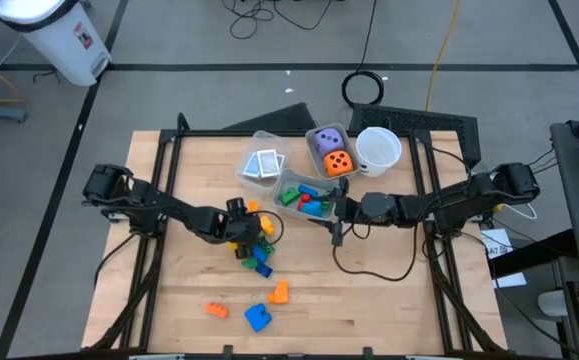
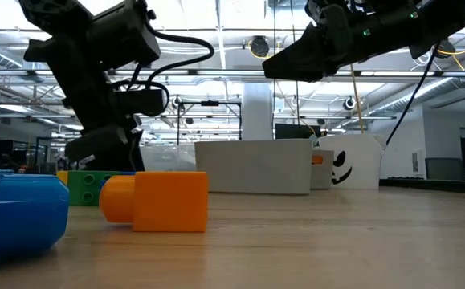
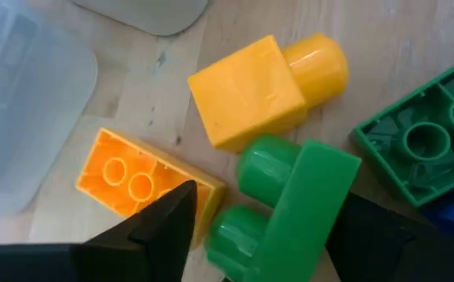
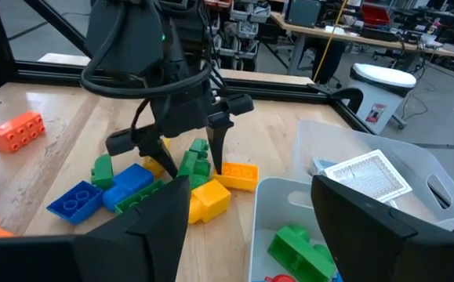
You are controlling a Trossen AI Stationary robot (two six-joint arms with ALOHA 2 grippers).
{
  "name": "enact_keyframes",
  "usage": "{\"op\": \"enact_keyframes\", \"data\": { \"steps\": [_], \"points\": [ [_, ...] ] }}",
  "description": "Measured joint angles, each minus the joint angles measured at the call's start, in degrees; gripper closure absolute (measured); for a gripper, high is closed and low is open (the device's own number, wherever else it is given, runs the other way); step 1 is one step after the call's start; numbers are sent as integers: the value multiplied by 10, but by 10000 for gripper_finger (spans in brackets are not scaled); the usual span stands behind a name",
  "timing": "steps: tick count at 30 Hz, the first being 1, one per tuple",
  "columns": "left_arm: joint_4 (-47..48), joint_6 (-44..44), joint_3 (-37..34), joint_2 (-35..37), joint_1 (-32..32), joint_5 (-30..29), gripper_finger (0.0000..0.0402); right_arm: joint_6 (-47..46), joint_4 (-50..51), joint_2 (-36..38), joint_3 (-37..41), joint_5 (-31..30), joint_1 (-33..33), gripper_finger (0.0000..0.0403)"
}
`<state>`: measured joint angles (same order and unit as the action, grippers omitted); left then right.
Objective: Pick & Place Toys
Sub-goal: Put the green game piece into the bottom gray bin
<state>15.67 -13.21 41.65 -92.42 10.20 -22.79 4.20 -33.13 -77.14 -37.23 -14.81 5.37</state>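
Over the block pile on the counter (image 1: 369, 300), the left gripper (image 4: 187, 153) hangs spread around a green block (image 3: 289, 207). Right gripper (image 1: 337, 232) hovers spread, empty, beside the bin (image 1: 304, 180).

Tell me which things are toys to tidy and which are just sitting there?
Toys: building blocks, green block between the left end effector fingers, dice, cards.
Just there: clear bins, white cup, waiting right end effector.
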Motion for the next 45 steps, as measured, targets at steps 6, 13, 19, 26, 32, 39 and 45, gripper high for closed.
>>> {"op": "enact_keyframes", "data": {
  "steps": [6,13,19,26,32,39,45],
  "points": [
    [-1,-7,0,1,0,0,241,-1,0,0,0,0,0,161],
    [-18,-6,2,1,0,3,345,-1,0,0,0,0,0,161],
    [-24,-9,2,12,0,4,380,-1,0,0,0,0,0,161],
    [-31,-30,30,43,13,28,377,-1,0,0,0,0,0,161],
    [-78,-17,39,43,39,30,384,-13,0,0,0,0,0,161],
    [-132,-2,40,43,54,20,381,-28,31,0,0,4,0,161],
    [-146,-4,40,43,57,21,385,-58,18,-57,0,60,9,151]
  ]
}}
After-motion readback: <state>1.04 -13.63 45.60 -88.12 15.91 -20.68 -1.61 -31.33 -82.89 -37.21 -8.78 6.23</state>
